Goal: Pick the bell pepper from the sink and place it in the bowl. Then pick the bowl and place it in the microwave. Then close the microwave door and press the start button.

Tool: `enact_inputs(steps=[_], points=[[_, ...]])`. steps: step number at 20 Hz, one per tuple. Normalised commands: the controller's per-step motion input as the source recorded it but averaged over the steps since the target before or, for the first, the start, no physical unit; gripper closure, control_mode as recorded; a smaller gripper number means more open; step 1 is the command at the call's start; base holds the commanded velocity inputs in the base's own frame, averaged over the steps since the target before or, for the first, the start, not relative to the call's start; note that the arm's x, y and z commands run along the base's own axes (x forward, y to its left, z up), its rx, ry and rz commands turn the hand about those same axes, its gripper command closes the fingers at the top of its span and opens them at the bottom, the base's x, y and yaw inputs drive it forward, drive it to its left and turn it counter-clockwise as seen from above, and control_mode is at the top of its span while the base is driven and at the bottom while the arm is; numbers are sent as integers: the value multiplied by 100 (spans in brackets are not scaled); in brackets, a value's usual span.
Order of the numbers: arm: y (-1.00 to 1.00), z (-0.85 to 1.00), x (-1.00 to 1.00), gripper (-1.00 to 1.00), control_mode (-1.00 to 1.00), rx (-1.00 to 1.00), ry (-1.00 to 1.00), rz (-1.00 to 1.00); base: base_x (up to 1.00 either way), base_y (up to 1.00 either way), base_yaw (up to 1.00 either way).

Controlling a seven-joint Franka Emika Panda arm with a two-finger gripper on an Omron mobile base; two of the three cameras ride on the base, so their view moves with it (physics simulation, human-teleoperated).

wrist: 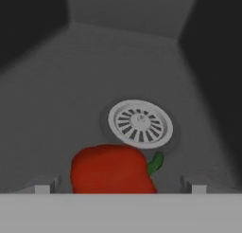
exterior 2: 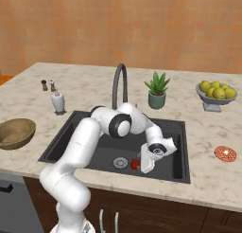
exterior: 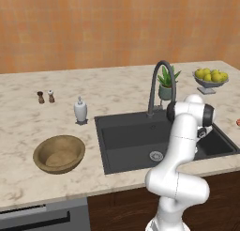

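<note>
Hand view: gripper (wrist: pixel 118 189) fingers apart astride the bell pepper (wrist: pixel 111 169), beside the sink (wrist: pixel 56 94) drain (wrist: pixel 140 123).

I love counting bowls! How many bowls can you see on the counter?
2. A wooden bowl sits empty, left of the sink. A grey bowl of yellow fruit stands at the far right, beyond the sink. More could be outside the pictures.

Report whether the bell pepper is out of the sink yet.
Still in: the bell pepper lies on the sink floor beside the drain.
</note>
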Motion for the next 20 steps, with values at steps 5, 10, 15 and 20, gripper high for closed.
enact_inputs(steps=[5, 10, 15, 20], points=[[2, -30, -2, -100, -100, 0, 5, 0, 0, 0, 0], [12, -26, -1, -100, -100, 0, 3, 2, 0, 0, 0], [15, -12, 0, 100, -100, 0, 0, 3, 0, 0, 0], [1, 0, 0, 100, -100, 0, 0, 5, 0, 0, 0]])
